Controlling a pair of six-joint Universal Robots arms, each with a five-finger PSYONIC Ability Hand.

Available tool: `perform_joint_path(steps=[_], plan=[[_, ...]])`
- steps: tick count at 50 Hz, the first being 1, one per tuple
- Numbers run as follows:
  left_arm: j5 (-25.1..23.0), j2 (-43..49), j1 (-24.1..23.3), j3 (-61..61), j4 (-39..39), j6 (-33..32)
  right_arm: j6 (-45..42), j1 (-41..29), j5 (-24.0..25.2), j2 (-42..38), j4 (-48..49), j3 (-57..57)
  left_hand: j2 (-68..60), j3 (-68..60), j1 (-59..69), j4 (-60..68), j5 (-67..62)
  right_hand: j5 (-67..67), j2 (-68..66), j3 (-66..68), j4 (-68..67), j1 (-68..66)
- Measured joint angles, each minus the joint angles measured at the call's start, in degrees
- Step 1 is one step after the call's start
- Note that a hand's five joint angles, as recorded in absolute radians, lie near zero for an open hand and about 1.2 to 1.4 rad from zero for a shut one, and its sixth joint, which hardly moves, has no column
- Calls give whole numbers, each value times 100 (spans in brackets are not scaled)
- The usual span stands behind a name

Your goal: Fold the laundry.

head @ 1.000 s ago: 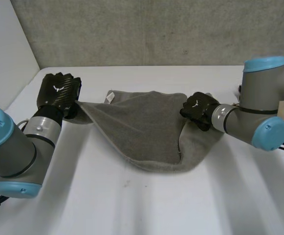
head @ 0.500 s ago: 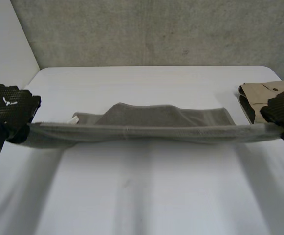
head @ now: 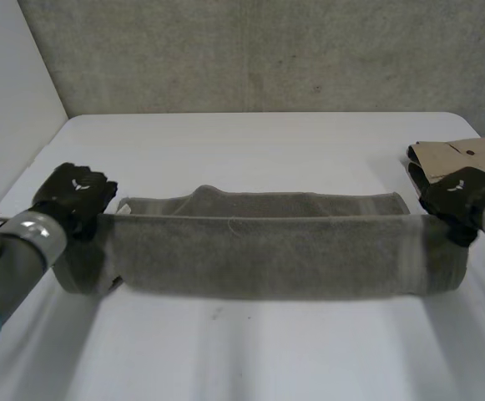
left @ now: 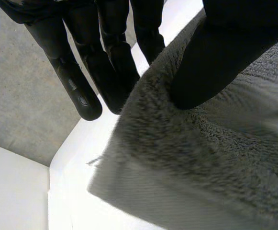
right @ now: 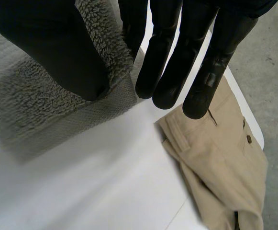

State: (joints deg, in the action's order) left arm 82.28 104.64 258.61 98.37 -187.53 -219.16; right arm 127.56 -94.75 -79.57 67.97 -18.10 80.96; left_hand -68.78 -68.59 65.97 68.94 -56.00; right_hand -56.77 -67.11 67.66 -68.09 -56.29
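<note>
Pinches the grey towel (head: 267, 263) between thumb and straight fingers at each top corner, left hand (head: 73, 194) at one end, right hand (head: 455, 194) at the other near the tan trousers (head: 467, 154), arms spread wide apart, likely to hang it flat and taut across the middle of the white table (head: 250, 351) for folding.

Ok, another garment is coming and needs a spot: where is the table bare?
Bare table lies between the grey towel and the back wall, and between towel and near edge. Crowded at the right end, where the right hand pinches the towel beside the tan trousers; the left hand pinches the other end.
</note>
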Motion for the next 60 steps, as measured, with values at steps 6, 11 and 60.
perform_joint_path(steps=[6, 11, 60], plan=[[231, 1027, -200, -889, -343, 53, 131, -386, -414, -926, 414, -852, 0, 0, 0, 0, 0, 0, 0, 0, 0, 0], [365, 1625, -344, -1678, -502, 78, 152, -637, -538, -1463, 854, -1586, 0, 0, 0, 0, 0, 0, 0, 0, -1, 0], [520, 1442, -222, -347, -2386, 1447, 1176, -1110, 453, -1390, 2469, -537, -5, -1, 0, 0, 0, 0, -9, 24, -24, -38]])
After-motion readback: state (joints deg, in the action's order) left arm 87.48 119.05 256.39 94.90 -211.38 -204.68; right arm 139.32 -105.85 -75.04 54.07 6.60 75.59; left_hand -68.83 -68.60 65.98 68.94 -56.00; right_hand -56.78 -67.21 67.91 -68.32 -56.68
